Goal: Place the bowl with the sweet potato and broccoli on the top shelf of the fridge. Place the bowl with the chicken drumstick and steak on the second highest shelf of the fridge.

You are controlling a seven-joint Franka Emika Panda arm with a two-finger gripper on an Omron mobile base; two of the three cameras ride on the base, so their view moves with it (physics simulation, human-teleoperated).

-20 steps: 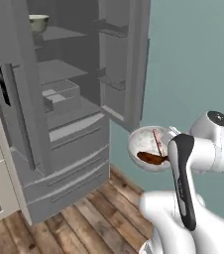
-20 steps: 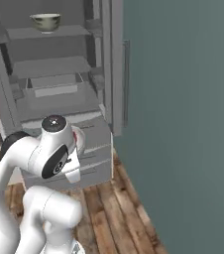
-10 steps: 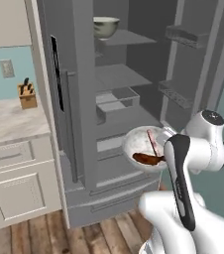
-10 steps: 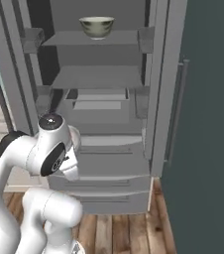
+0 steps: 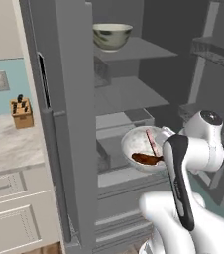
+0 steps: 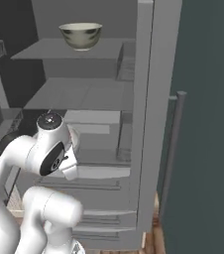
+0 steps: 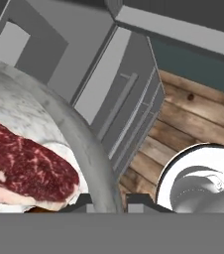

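Observation:
The greenish bowl with the sweet potato and broccoli stands on the fridge's top shelf; its contents are hidden by its wall. Below it lies the bare second highest shelf. My gripper is shut on the rim of the whiter bowl, held in front of the fridge's lower middle, below the second shelf. Inside it lie the dark chicken drumstick and the red, white-streaked steak.
The open left fridge door stands close on my left, the right door with bins on my right. A counter with a knife block lies further left. Drawers and wood floor are below.
The whole picture has shifted: the base has driven closer and now faces the open fridge squarely. The meat bowl stays in my grip in front of the arm.

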